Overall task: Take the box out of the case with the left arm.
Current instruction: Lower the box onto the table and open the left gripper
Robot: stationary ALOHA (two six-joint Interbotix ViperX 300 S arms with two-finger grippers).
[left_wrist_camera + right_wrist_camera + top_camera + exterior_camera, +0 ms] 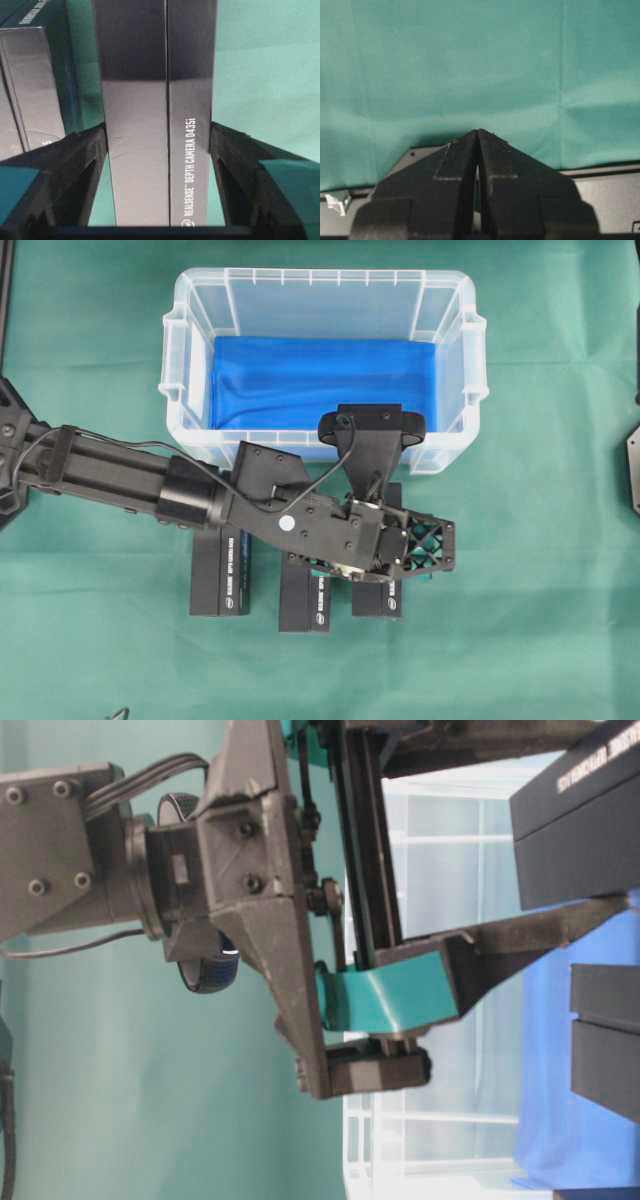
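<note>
Black fingers (pixel 75 165) of the left gripper (pixel 159 150) fill the bottom of the left wrist view, one on each long side of a dark box (pixel 157 115) printed with a depth-camera name. They press its flanks, so the jaws stand at middling width, closed on that box. Its long axis runs straight away from the wrist, in line with the gripper.

Seen from overhead, the held box (pixel 378 585) is already outside the case (pixel 325 300), hanging over the green cloth (pixel 540 620) just in front of the case's near wall. Two more boxes of the same kind lie on the cloth beside it: one at the far left (pixel 220 575) and one in the middle (pixel 305 600). All three lie parallel, long axes pointing toward the case. That makes three boxes and one case. Inside the case only the blue sheet (pixel 320 380) shows; I see no box left there.

From table level the box appears tilted and clear of the cloth, so I judge that the coming move is a lowering into the free spot right of the middle box, then a release.

Right gripper (pixel 478 165): one, jaws pressed together on nothing, well away from the boxes. Only the left arm (pixel 110 470) is placed to finish.
</note>
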